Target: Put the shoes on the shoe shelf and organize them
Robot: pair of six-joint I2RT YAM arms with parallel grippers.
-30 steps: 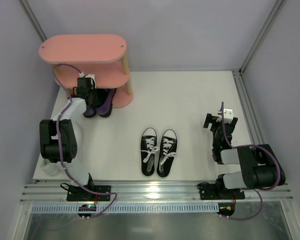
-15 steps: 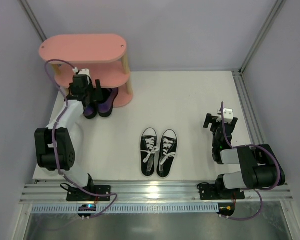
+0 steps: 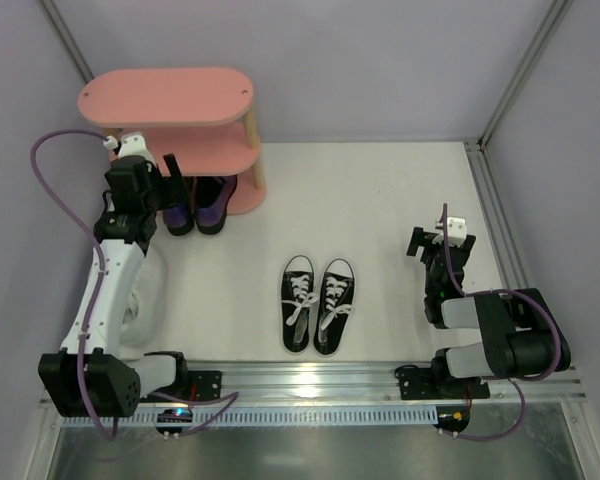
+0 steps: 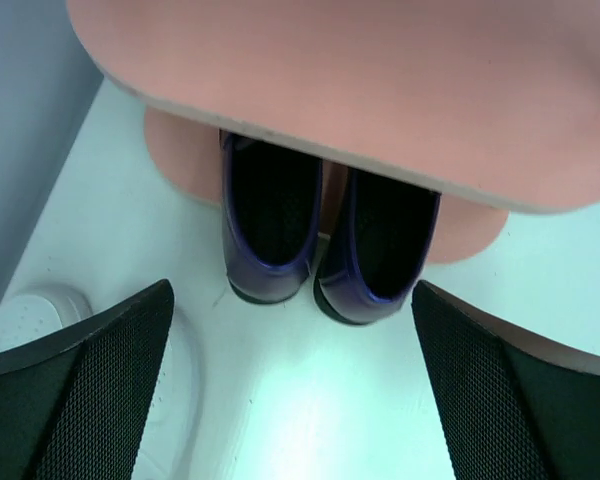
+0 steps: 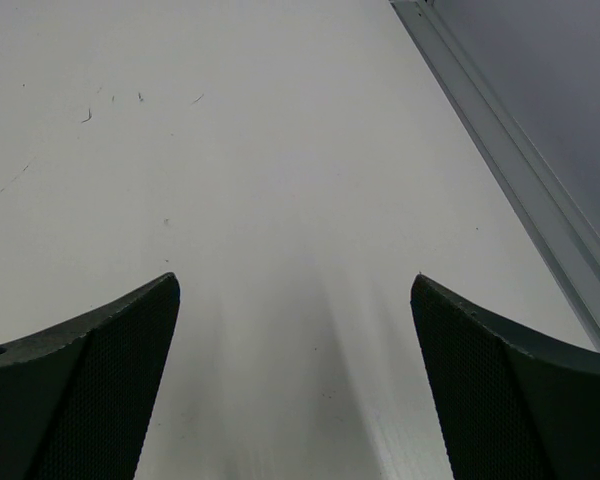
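The pink shoe shelf stands at the back left. Two dark purple glossy shoes sit side by side on its bottom board, heels sticking out toward me. My left gripper hovers just in front of them, open and holding nothing. A pair of black canvas sneakers lies on the table's middle. A white sneaker shows beside my left arm, partly hidden by it. My right gripper is open over bare table at the right.
The shelf's middle board overhangs the purple shoes. A metal rail runs along the table's right edge, close to my right gripper. Grey walls enclose the left, back and right sides.
My left gripper opened, let go of the purple shoe on the bottom board and drew back to the left. The arm swung outward, uncovering the white sneaker. The right arm stayed still.
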